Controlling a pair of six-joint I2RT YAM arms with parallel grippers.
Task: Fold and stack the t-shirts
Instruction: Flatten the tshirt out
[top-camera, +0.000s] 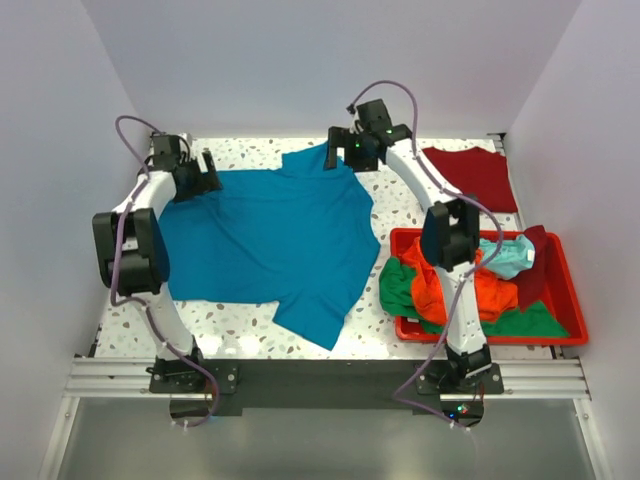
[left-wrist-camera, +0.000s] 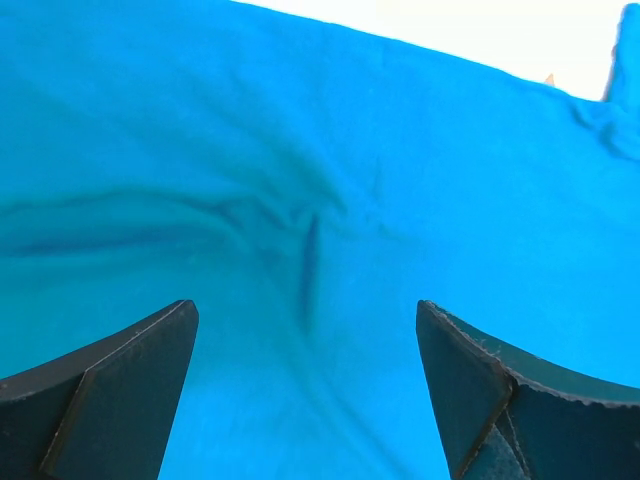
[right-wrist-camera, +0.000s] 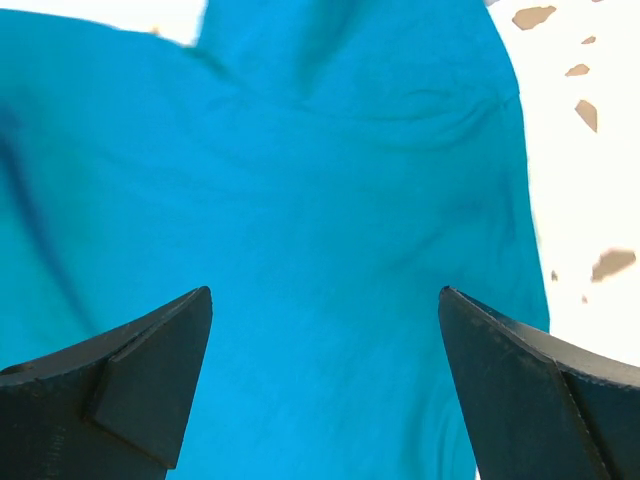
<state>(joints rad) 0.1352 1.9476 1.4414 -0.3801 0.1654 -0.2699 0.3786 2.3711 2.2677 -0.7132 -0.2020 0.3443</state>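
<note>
A teal-blue t-shirt (top-camera: 270, 240) lies spread over the middle of the speckled table (top-camera: 250, 318), with a corner hanging toward the front. My left gripper (top-camera: 205, 172) is open above its far left edge; the cloth (left-wrist-camera: 310, 200) fills the left wrist view between the fingers. My right gripper (top-camera: 342, 152) is open above the shirt's far right part, and the cloth (right-wrist-camera: 320, 200) shows between its fingers. A dark red t-shirt (top-camera: 478, 175) lies flat at the far right. Orange (top-camera: 480, 295), green (top-camera: 400, 285) and pale aqua (top-camera: 508, 256) shirts lie heaped in the bin.
A red plastic bin (top-camera: 568, 290) stands at the right front, with a dark red cloth (top-camera: 534, 268) draped over its contents. White walls close in the table on three sides. The right arm's elbow (top-camera: 450, 235) hangs over the bin's back edge.
</note>
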